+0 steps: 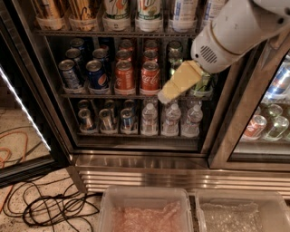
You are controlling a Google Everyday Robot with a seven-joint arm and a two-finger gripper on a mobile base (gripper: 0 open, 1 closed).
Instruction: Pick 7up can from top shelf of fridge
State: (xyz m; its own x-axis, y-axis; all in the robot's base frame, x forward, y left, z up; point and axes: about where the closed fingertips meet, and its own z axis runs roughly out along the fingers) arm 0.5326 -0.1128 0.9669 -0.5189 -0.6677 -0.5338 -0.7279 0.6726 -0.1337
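Note:
Two 7up cans (117,8) (148,8), white with green lettering, stand in whitish cup holders on the top shelf (90,32) of the fridge (136,167), cut off by the top edge. My gripper (170,90), yellowish on a white arm (231,31), hangs in front of the middle shelf. It is below and to the right of the 7up cans, and nothing shows in it.
The middle shelf holds Pepsi cans (97,74), Coke cans (149,77) and green cans behind the gripper. Water bottles (171,118) and short cans sit below. The open door (27,122) is at left. Two plastic bins (145,213) and floor cables (50,208) are in front.

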